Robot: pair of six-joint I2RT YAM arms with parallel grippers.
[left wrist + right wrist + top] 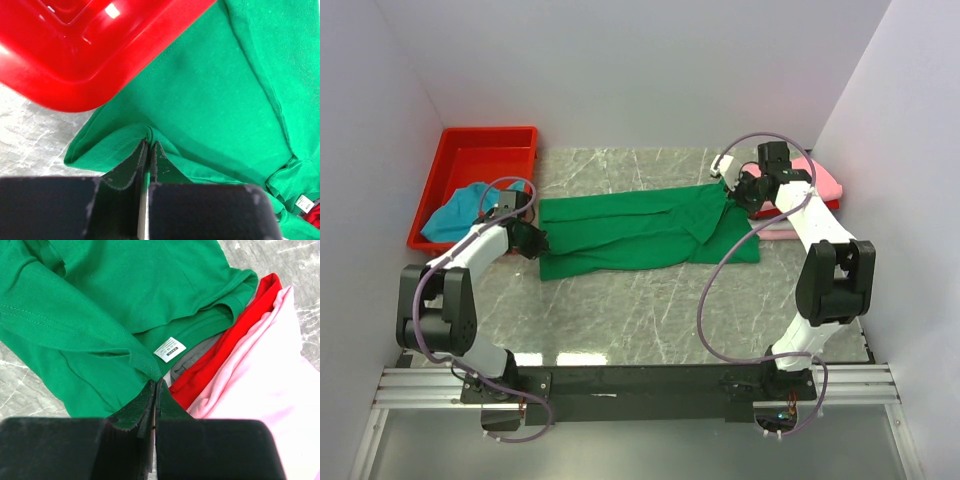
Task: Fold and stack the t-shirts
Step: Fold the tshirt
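Top external leaves grips unclear; left hand (148, 146), right hand (156, 384) each pinch green t-shirt (640, 232).

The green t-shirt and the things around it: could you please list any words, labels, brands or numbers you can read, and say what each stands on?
No text here can be quoted.
On the white neck label of the green t-shirt: several lines of dark print, too small to read.
In the left wrist view, that label shows at the corner: blurred, unreadable.
On the red tray, the pink t-shirt and the red t-shirt: no writing visible.
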